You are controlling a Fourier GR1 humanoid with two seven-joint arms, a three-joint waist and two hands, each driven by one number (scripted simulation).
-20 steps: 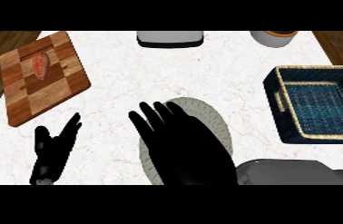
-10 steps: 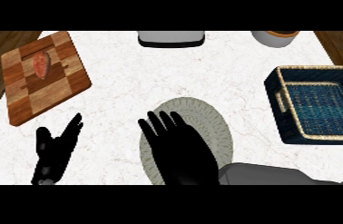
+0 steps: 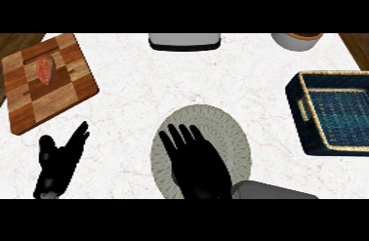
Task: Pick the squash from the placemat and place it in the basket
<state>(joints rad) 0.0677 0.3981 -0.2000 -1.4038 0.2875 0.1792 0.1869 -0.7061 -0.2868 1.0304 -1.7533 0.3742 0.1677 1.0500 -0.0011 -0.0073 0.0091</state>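
Note:
A round grey-green placemat (image 3: 216, 123) lies at the counter's lower middle. My right hand (image 3: 198, 164) hovers over it, fingers straight and spread, pointing away from me. No squash shows on the mat; the hand hides much of its surface. The dark blue woven basket (image 3: 331, 110) with a tan rim sits at the right edge and looks empty. My left hand (image 3: 59, 162) rests open at the lower left, fingers up.
A wooden cutting board (image 3: 65, 89) with a reddish piece of food (image 3: 46, 69) lies at the upper left. A grey container (image 3: 184, 41) stands at the top middle, and a white cup (image 3: 297, 40) at the top right.
My right hand has drawn back toward the lower edge, uncovering more of the placemat. The left hand has barely moved.

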